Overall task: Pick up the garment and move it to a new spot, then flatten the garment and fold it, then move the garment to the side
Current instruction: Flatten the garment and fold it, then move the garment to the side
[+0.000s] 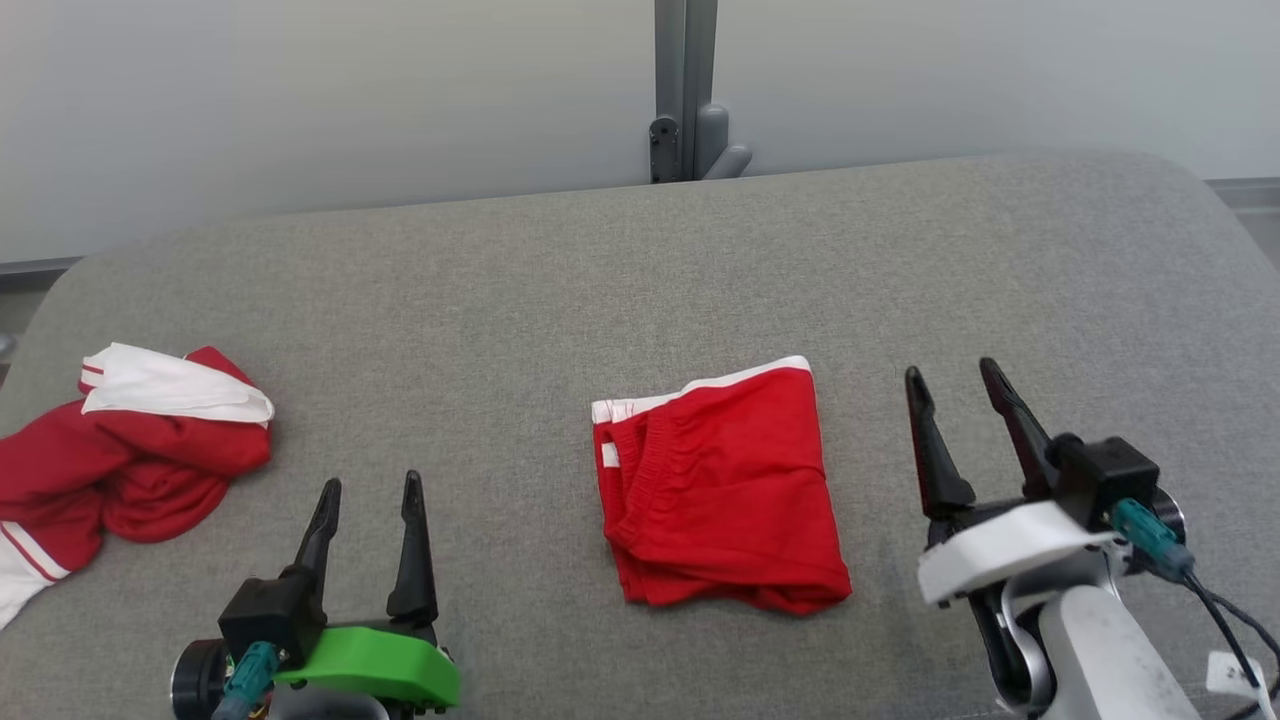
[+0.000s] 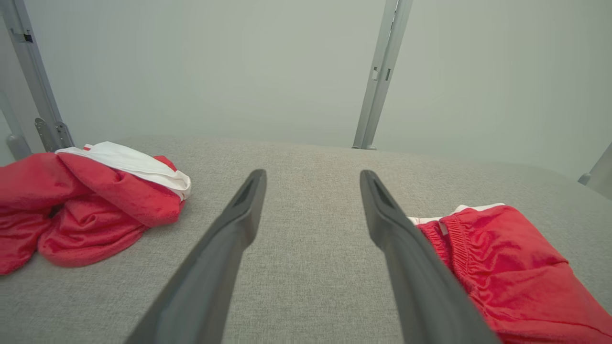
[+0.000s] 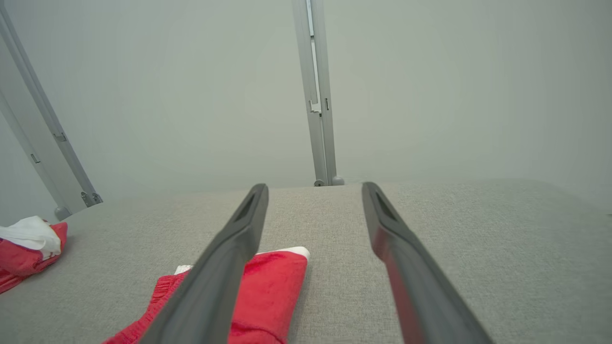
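Observation:
A red garment [image 1: 718,490] with a white waistband edge lies folded into a rough square on the grey padded table [image 1: 640,280], a little right of centre. It also appears at the lower right of the left wrist view [image 2: 511,267] and at the lower left of the right wrist view [image 3: 267,291]. My left gripper [image 1: 372,487] hovers open to its left near the front edge, holding nothing. To the garment's right, my right gripper [image 1: 950,373] is open too, with nothing between its fingers. In each wrist view the fingers stand apart, left gripper [image 2: 311,176], right gripper [image 3: 313,188].
A second red and white garment [image 1: 120,460] lies crumpled at the table's left edge, also seen in both wrist views [image 2: 91,205] [image 3: 28,248]. A grey metal post [image 1: 685,90] rises behind the table against a pale wall.

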`<state>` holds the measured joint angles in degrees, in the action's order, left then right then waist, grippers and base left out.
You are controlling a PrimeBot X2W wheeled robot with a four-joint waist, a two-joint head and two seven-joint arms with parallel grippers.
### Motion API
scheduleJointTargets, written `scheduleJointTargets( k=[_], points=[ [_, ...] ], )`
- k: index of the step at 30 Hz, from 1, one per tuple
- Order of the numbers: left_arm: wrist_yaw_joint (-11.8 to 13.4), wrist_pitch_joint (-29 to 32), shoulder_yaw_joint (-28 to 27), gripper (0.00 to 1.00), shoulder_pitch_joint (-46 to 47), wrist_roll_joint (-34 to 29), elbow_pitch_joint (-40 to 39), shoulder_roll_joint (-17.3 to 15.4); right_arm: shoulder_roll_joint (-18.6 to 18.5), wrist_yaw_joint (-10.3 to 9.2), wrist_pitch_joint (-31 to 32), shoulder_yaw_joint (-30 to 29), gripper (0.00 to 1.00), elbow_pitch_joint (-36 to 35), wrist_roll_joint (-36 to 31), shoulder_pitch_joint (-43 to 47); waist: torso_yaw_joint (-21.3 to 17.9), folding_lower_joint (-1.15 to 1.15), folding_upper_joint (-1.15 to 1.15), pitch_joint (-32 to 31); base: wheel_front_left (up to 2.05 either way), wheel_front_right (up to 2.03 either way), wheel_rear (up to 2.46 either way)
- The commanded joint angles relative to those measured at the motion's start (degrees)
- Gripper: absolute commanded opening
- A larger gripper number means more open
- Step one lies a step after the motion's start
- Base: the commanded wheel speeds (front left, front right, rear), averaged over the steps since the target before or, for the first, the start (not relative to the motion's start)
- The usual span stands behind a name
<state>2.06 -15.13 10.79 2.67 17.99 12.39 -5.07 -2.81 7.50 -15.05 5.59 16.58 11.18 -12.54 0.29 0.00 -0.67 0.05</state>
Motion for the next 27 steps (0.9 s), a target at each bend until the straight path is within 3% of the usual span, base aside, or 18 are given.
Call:
scheduleJointTargets(
  k=[1, 11, 27],
  points=[
    [0.5, 0.0, -0.5, 1.0, -1.4, -0.3, -0.7, -0.4, -0.2, -0.02, -0.2, -1.2, 1.0, -2.6, -0.4, 3.2, -0.3, 0.0, 0.67, -0.3, 0.0, 0.0, 0.0],
    [1.5, 0.0, -2.2, 1.0, -6.1, -0.6, -3.6, -0.7, -0.1, -0.02, 0.2, -2.3, 1.0, -10.4, 0.5, 11.6, -0.9, 0.0, 0.67, -0.8, 0.0, 0.0, 0.0],
    [1.7, 0.0, -1.8, 1.0, -7.0, -0.8, -3.9, -1.0, -0.1, -0.01, 2.4, -2.8, 1.0, -12.1, 0.3, 12.3, 0.4, 0.0, 0.67, -0.9, 0.0, 0.0, 0.0]
  ],
)
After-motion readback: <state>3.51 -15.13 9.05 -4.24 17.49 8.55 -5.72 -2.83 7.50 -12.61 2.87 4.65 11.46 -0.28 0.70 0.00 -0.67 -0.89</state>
